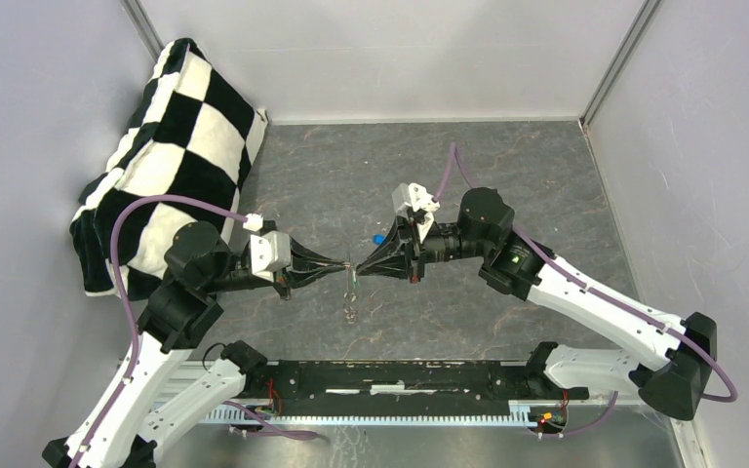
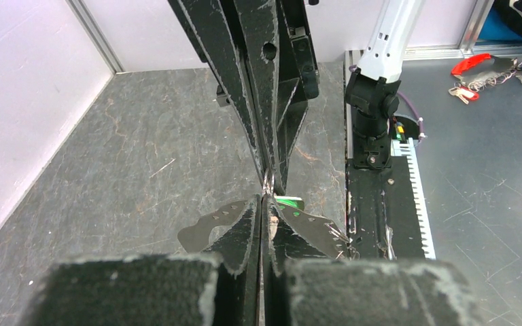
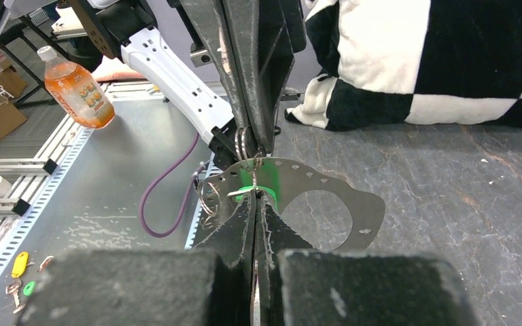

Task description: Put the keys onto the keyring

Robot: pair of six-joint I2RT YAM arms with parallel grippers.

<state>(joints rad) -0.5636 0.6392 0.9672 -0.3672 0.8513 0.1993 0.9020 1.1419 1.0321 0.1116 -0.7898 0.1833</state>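
Observation:
My two grippers meet tip to tip over the middle of the table. The left gripper [image 1: 343, 265] [image 2: 266, 198] is shut, and the thin wire keyring [image 3: 242, 144] [image 2: 270, 180] sits pinched at its tips. The right gripper [image 1: 359, 266] [image 3: 255, 197] is shut on the green key [image 3: 266, 192] [image 2: 289, 201]. Its green head pokes out at the fingertips, and a thin metal blade shows between the fingers. A flat metal plate with holes [image 3: 353, 204] [image 2: 204, 231] hangs below the tips with small wire rings [image 3: 207, 197]. The blue key [image 1: 378, 237] lies on the table beside the right gripper.
A black-and-white checkered pillow [image 1: 171, 146] leans in the far left corner. Grey walls close in three sides. The arms' black base rail [image 1: 400, 375] runs along the near edge. An orange bottle [image 3: 78, 85] and red keys [image 2: 476, 68] lie beyond the table.

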